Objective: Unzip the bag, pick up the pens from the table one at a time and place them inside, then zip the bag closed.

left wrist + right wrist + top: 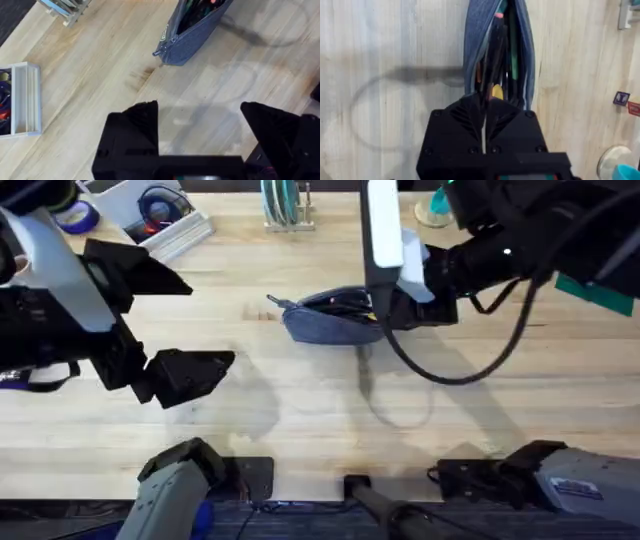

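One bag [335, 322] lies on the bench [300, 410], a little beyond the middle of it, its long axis running across the overhead view. The zipper is open along the top, and the pouch gapes. Inside it, the right wrist view shows a bundle of slim things: a green pen [512, 60], at least one dark one beside it, and a pink and a yellow tip among them; how many there are in all I cannot tell.

Two arms are at work. The right gripper [484, 107] sits at the right end of the bag, its black fingers clenched together with only a thin slit between them, right at the mouth of the pouch; whether they pinch the zipper tab or fabric cannot be made out. A dark cable [450, 370] loops down from this arm over the bench, in front of the bag. The left gripper [200, 130] hovers well apart from the bag, over bare bench to the left, with its fingers released and spread wide, grasping nothing.

Around the far edge stand other things: one white tray [150, 220] of small items at the far left, one rack of teal discs [285, 205] behind the bag, and a teal object [438, 205] on a round base at the far right.
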You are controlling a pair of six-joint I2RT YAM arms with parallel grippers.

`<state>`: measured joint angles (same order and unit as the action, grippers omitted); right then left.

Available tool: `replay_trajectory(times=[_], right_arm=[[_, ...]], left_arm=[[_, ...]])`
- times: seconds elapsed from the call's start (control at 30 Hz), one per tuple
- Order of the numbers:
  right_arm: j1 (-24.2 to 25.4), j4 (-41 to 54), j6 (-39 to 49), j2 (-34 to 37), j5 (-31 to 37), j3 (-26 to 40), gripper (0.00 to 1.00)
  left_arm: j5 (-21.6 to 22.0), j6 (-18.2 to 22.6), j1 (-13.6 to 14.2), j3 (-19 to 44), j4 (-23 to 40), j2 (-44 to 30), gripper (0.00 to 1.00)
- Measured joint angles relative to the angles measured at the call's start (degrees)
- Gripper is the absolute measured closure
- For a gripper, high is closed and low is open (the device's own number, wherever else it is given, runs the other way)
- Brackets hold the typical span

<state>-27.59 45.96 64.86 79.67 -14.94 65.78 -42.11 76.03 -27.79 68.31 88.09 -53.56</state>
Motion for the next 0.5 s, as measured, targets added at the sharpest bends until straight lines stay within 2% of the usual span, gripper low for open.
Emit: replay_trajectory(times=[0.5], right_arm=[[0.0, -10.18, 1.71, 10.62, -0.57, 0.0, 0.97]], left_arm=[[0.0, -0.02, -0.02, 0.0, 0.0, 0.0, 0.006]])
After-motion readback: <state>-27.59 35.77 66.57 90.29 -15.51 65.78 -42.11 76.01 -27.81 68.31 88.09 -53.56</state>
